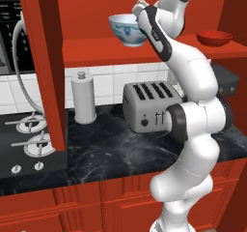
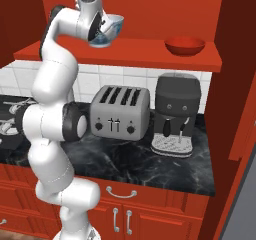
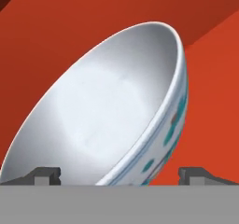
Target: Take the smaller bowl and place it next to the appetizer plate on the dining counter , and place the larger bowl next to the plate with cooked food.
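Note:
The larger bowl (image 1: 124, 29) (image 2: 111, 26), white with a blue pattern, stands on the red shelf (image 2: 125, 59) at its left part. My gripper (image 1: 141, 14) (image 2: 101, 32) is raised to the bowl's side. In the hand view the gripper (image 3: 119, 174) is open, one fingertip (image 3: 46, 174) on each side of the bowl's (image 3: 116, 115) near rim; the bowl looks tilted there because the hand is rolled. The smaller bowl (image 1: 213, 37) (image 2: 185, 46), red and shallow, sits further right on the same shelf. The dining counter and both plates are out of view.
Below the shelf, on the black marble worktop, stand a steel toaster (image 1: 147, 105) (image 2: 120, 111), a coffee machine (image 2: 175, 114) and a paper towel holder (image 1: 83, 98). A stove (image 1: 29, 139) lies at the left, with a red cabinet column (image 1: 46, 57) above it.

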